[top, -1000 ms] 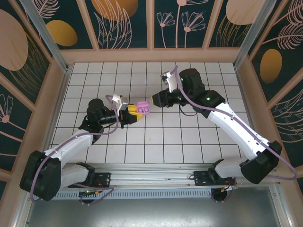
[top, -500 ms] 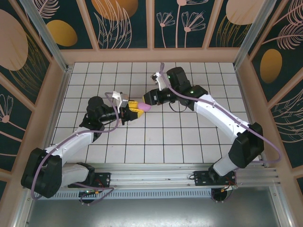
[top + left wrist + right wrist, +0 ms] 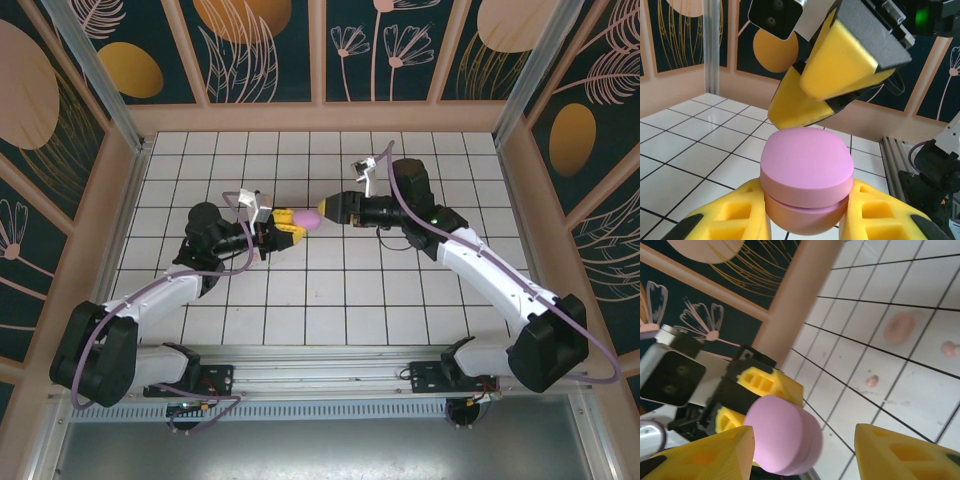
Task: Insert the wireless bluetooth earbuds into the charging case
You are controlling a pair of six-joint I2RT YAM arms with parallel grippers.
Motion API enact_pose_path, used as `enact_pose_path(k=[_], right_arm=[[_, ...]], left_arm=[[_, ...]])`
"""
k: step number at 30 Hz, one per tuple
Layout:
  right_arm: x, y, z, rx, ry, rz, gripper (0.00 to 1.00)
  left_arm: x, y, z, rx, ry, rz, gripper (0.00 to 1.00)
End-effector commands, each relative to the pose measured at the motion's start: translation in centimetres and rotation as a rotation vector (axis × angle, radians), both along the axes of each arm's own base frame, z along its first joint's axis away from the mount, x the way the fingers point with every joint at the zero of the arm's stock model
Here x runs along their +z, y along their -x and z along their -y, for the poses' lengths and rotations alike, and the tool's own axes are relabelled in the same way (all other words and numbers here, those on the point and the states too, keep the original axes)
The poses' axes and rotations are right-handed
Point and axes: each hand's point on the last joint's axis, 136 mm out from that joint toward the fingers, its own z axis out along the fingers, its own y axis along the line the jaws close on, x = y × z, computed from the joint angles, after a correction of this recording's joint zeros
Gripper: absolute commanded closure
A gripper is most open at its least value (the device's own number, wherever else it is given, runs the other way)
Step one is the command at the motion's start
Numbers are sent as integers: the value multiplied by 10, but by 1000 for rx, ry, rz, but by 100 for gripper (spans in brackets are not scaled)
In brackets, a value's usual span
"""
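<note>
Above the middle of the tabletop (image 3: 400,290), the left gripper (image 3: 287,229) pinches the shut pink case (image 3: 309,216), so the partly open, empty right gripper (image 3: 324,210) should pull it open next.

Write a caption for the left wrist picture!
The left gripper holds the closed pink case while the right gripper hovers close by.

**Where things sit**

The left claw (image 3: 292,222) holds the charging case (image 3: 308,216) above the middle of the counter (image 3: 400,300), slightly toward the far edge. The right claw (image 3: 327,210) is just right of the charging case; contact unclear. No earbuds lie on the counter.
</note>
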Motion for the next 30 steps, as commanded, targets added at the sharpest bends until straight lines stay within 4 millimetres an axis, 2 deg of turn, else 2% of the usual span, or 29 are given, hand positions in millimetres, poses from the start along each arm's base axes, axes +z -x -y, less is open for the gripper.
enact_pose_path(k=[1,4,12,16,24,27,30], right_arm=[[18,0,-10,24,-124,-50,44],[18,2,-19,52,-186,-103,43],[-11,-4,-19,-9,-87,-179,42],[-16,0,-24,23,-106,-213,41],[-4,9,-36,125,-157,-207,66],[-7,6,-36,121,-157,-218,79],[-7,0,-35,104,-169,-224,85]], left_arm=[[20,-4,1,-5,33,71,100],[21,-5,1,0,34,77,100],[27,-7,1,8,46,103,100],[26,-11,2,17,46,105,100],[14,-22,3,46,26,79,99],[9,-24,3,59,9,80,89],[3,-24,3,60,-19,92,74]])
